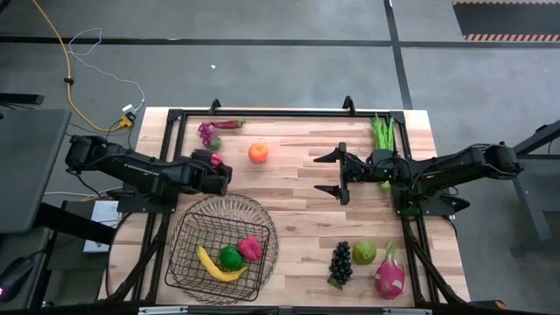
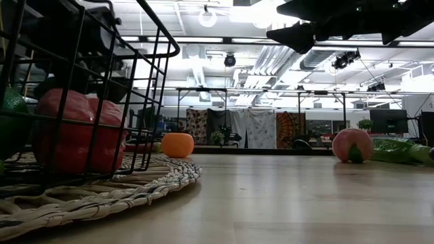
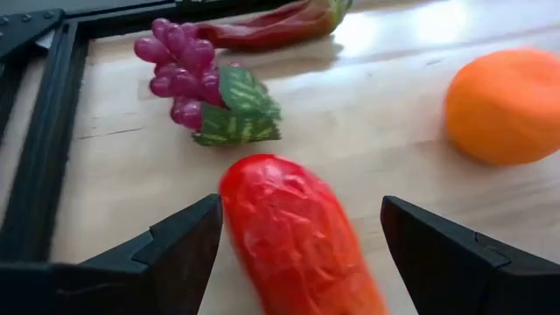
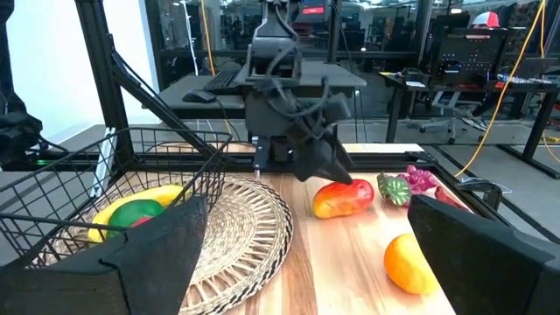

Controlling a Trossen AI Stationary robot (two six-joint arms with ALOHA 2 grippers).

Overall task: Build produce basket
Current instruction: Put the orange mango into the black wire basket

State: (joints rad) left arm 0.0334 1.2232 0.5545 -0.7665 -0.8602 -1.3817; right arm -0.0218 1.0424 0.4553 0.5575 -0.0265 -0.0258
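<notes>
While straddling mango (image 3: 297, 236) with left gripper (image 3: 297, 241) fingers apart, risks nudging it toward orange (image 1: 258, 152) at two o'clock; right gripper (image 1: 337, 173) waits, spread wide.

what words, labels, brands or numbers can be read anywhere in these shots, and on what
None can be read.
The rectangular dark wire-mesh basket, the red-yellow mango between the left gripper fingers, the orange and the purple grapes carry no print.
Room monitors behind the table in the right wrist view show glowing shapes, too blurred to read.
Low view: hanging patterned cloths, no lettering legible.
</notes>
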